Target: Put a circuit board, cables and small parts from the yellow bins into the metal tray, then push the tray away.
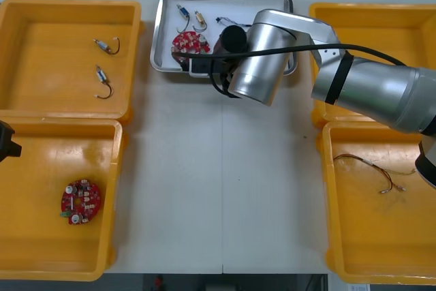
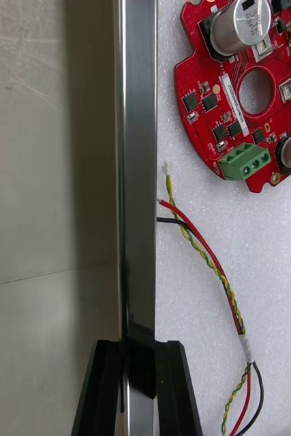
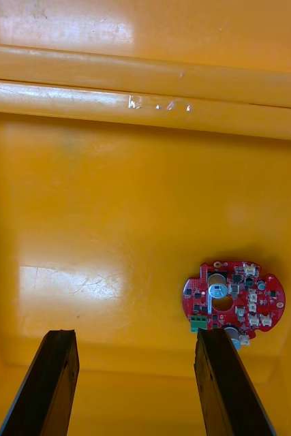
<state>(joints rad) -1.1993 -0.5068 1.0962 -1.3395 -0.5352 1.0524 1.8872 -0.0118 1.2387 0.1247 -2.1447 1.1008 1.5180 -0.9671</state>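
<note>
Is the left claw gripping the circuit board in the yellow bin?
No, the left claw stands open, and the circuit board lies on the yellow bin floor, not between its fingers.

No legible text. White label strip on round red circuit board: print too small to read.

Smooth silver cylinders form the right arm, with a black band and seemingly one black cable.
</note>
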